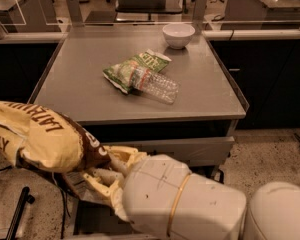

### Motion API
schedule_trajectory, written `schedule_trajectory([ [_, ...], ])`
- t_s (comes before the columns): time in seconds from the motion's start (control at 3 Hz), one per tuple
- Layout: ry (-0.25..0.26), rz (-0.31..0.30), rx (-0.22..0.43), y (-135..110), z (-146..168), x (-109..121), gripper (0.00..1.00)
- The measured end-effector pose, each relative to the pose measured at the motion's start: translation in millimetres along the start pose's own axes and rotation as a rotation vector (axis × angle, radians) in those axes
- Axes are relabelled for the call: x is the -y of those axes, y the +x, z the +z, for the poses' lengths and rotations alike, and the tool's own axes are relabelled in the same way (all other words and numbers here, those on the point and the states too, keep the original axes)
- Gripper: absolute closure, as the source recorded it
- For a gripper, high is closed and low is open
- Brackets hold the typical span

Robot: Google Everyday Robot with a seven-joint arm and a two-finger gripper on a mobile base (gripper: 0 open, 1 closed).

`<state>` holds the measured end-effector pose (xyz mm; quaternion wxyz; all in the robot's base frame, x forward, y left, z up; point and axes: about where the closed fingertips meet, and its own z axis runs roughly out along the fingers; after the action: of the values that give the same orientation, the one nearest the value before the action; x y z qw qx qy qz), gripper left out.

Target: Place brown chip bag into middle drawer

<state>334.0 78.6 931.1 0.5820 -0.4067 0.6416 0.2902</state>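
Observation:
My gripper [97, 166] is low at the front left, below the counter's front edge. Its cream fingers [121, 157] are shut on the brown chip bag [37, 136], whose tan-yellow end with brown lettering fills the lower left and whose dark brown part sits at the fingers. The white arm [180, 204] fills the bottom of the view. The middle drawer [90, 216] is mostly hidden behind the arm and bag; only a dark strip of its opening shows at the bottom left.
On the grey counter [80, 84] lie a green chip bag [132, 69] and a clear water bottle [157, 86], touching each other. A white bowl [178, 35] stands at the back right. A grey drawer front [205, 148] shows under the counter's edge.

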Motion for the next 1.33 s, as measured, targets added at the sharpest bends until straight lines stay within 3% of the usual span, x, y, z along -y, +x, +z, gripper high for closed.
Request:
schedule_trajectory([
  [0.33,0.04,0.078,0.024,44.8,5.0,-22.5,1.0],
  [0.67,0.083,0.078,0.019,98.4,11.2,-45.8,1.0],
  [1.33,0.091,0.061,-0.01,106.0,12.8,-44.9,1.0],
])
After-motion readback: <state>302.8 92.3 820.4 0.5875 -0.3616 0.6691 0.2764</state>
